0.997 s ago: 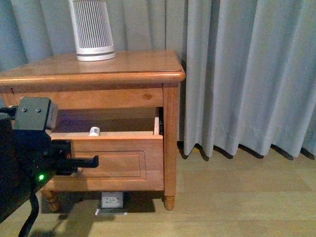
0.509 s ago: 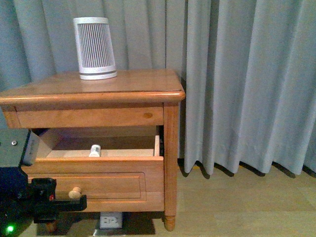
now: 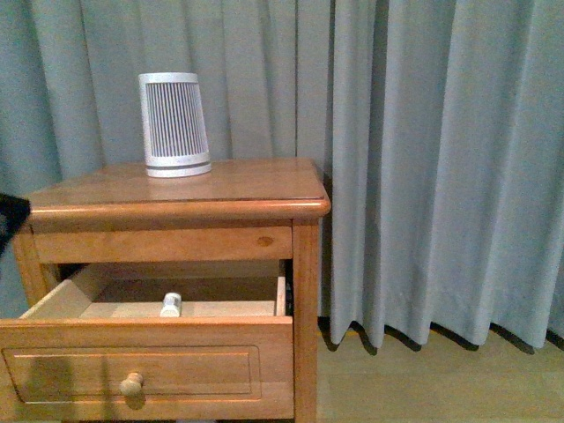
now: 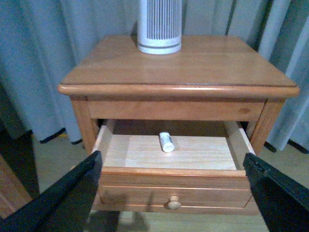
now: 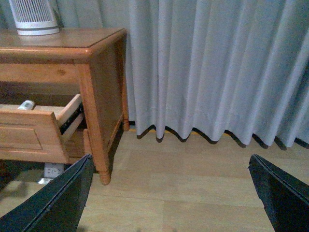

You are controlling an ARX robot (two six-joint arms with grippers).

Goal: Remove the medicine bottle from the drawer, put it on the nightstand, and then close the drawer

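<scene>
Your left arm has dropped out of the front view since a second ago, when it hung before the drawer front. Now only a dark sliver [image 3: 9,218] shows at nine o'clock, possibly part of that arm, but it is too cropped to be sure.

The left gripper [image 4: 172,158] faces the furniture with its fingers [image 4: 67,198] spread wide, empty and clear of the wood. At seven o'clock in the front view you have the drawer [image 3: 145,339] pulled out, its round knob [image 3: 131,383] untouched. The medicine bottle [image 3: 171,305] lies on its side inside, on the pale drawer floor, near the middle and apart from the walls.

The nightstand [image 3: 176,207] carries a ribbed white cylinder [image 3: 174,123] upright at eleven o'clock on its top. From one to five o'clock hangs the grey curtain [image 3: 423,159], reaching down to the wooden floor [image 3: 441,388].

Your right gripper [image 5: 170,158] points at the floor beside the nightstand, its fingers [image 5: 58,203] spread and holding nothing.
</scene>
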